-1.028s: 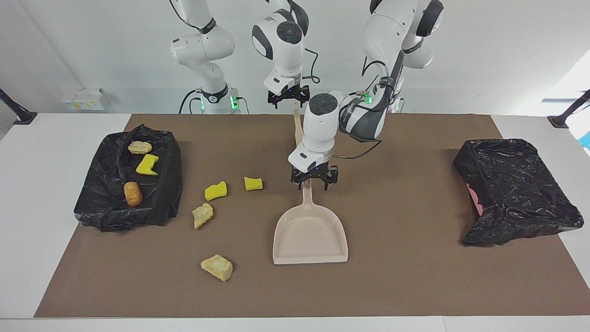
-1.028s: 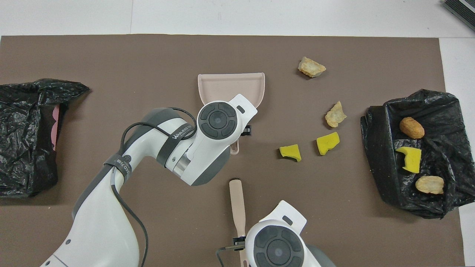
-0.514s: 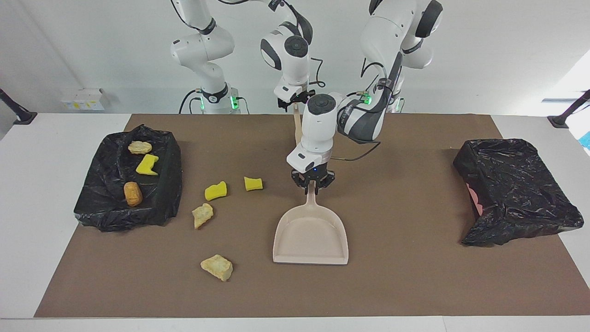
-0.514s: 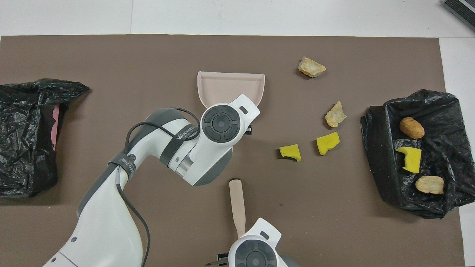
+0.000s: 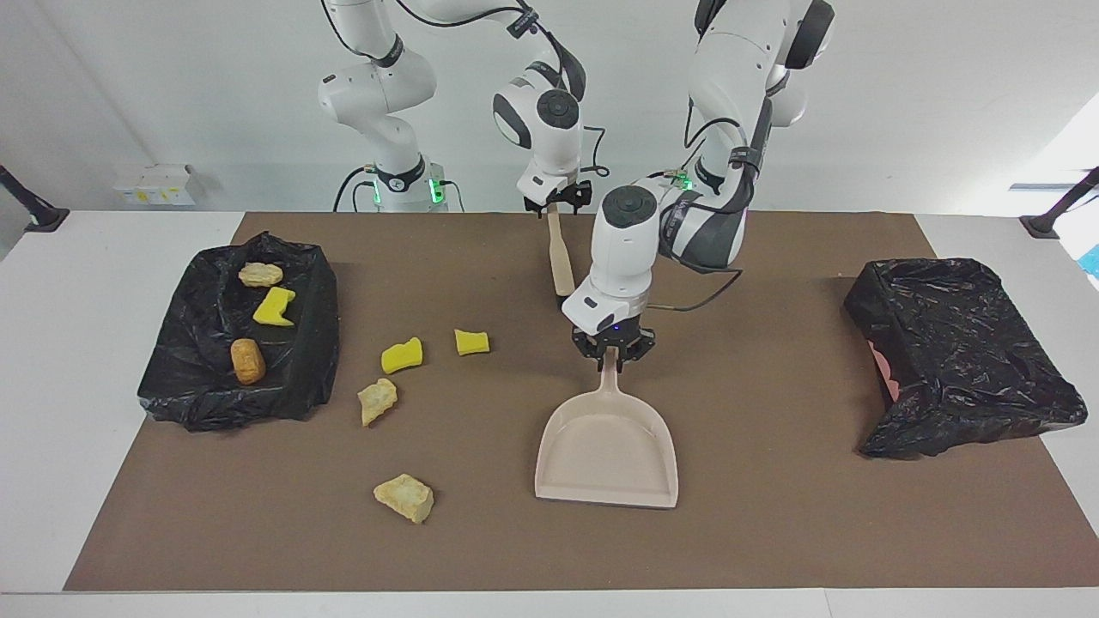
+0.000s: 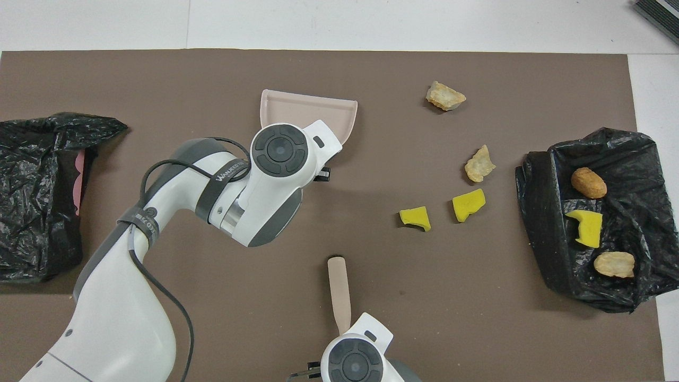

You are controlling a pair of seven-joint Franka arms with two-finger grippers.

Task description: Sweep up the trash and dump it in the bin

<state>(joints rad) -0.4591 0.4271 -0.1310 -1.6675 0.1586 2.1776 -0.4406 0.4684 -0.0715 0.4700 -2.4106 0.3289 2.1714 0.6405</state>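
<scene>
- You have seven scraps of trash on the table: three yellow sponge pieces, three pale beige chunks, and one brown oval lump.
- Four lie loose on the brown mat (image 5: 773, 532): two sponge pieces side by side (image 5: 402, 355) (image 5: 471, 342), a beige chunk (image 5: 377, 400) just beside them and farther from the robots, and another beige chunk (image 5: 403, 497) farther out again.
- Three sit on the black bag (image 5: 300, 378) at the right arm's end of the table: a beige chunk (image 5: 260, 275), a sponge piece (image 5: 274, 307) and the brown lump (image 5: 247, 360).
- You can count one dustpan (image 5: 607, 451), beige, its mouth pointing away from the robots. The left gripper (image 5: 613, 354) is clamped on its handle near the middle of the mat.
- One brush handle (image 5: 559, 253), beige, lies on the mat nearer to the robots than the dustpan. The right gripper (image 5: 555, 200) is down at its nearer end, fingers straddling it; they have not clamped it yet.
- There are two black bags in all; the second (image 5: 962, 360) sits at the left arm's end, with a patch of pink showing at its side.
- The only writing you may make out is on a band round the left arm (image 6: 225, 172) in the overhead view, too small to read surely.
</scene>
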